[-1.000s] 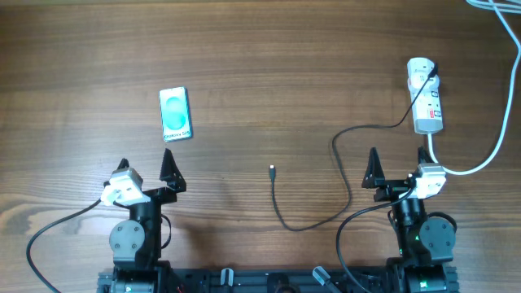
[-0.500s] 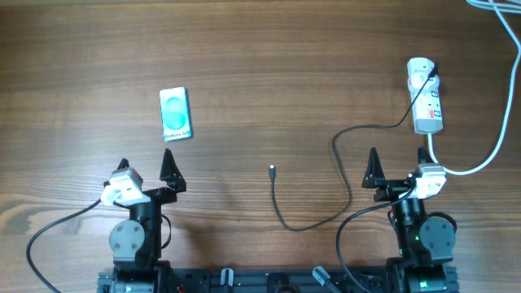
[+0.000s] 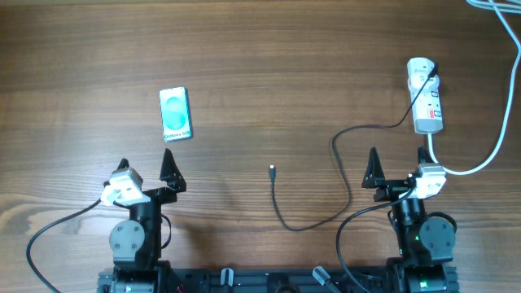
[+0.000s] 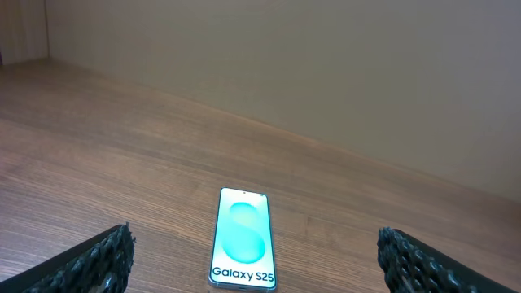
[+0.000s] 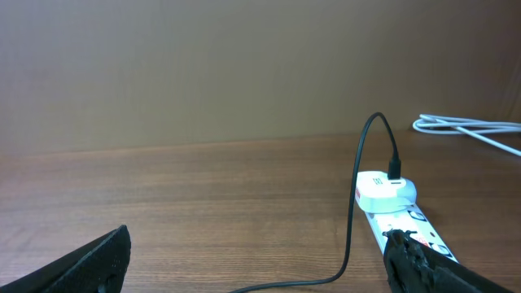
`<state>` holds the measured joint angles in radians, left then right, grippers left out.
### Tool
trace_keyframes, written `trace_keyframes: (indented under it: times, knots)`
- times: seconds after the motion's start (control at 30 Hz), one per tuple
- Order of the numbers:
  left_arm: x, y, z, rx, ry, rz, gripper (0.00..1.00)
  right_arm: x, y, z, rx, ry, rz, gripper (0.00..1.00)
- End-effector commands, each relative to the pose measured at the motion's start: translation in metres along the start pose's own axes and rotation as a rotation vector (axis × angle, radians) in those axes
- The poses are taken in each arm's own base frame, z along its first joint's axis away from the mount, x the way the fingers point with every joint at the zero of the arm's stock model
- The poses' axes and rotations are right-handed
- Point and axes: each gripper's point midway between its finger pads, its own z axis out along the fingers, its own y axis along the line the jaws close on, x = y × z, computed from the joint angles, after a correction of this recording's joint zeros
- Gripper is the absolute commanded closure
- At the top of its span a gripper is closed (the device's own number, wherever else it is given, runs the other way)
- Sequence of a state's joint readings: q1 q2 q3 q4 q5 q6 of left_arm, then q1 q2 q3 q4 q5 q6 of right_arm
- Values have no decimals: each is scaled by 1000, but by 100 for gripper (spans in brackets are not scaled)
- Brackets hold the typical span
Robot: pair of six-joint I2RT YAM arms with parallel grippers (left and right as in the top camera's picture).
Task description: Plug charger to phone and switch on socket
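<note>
The phone [image 3: 176, 114] lies flat at the left, teal screen up; in the left wrist view [image 4: 243, 248] it reads "Galaxy S25". My left gripper [image 3: 146, 168] is open and empty just below it, fingers apart on both sides [image 4: 252, 268]. The white socket [image 3: 425, 96] lies at the far right with a white adapter plugged in. The black charger cable [image 3: 342, 175] loops from it to its plug tip [image 3: 272, 170] at the table's middle. My right gripper [image 3: 398, 165] is open and empty below the socket, which shows beside the right finger [image 5: 407, 220].
A thick white cord [image 3: 496, 146] runs from the socket's near end up past the right edge. A wall stands behind the table in both wrist views. Black arm cables trail by both bases at the front edge.
</note>
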<state>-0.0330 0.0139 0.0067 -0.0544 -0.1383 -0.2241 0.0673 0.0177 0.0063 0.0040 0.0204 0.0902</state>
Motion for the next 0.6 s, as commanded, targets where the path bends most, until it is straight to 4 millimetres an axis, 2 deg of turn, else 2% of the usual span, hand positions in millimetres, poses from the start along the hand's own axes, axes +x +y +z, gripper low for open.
trace_keyframes:
  times: [0.0,0.13,0.17,0.2,0.27,0.33,0.47,0.53,0.57]
  knots:
    - [0,4,0,-23,-2,-17,0,0,-1,0,6,1,17,0]
    - [-6,-5,0,24,-22,-23,0,0,-1,0,6,1,17,0]
    - [-8,-14,-1,76,-24,-24,0,0,-1,0,6,1,17,0]
    - [-11,-34,-4,186,-16,-40,0,0,-1,0,6,1,17,0]
    - [-21,-43,-9,217,8,-126,0,0,-1,0,6,1,17,0]
    - [-47,-49,-19,218,8,-153,0,0,-1,0,6,1,17,0]
    - [-122,-69,-36,215,16,-152,0,0,-1,0,6,1,17,0]
    - [-167,-83,-33,187,91,-114,0,0,-1,0,6,1,17,0]
    - [-178,-87,-29,176,122,-89,0,0,-1,0,6,1,17,0]
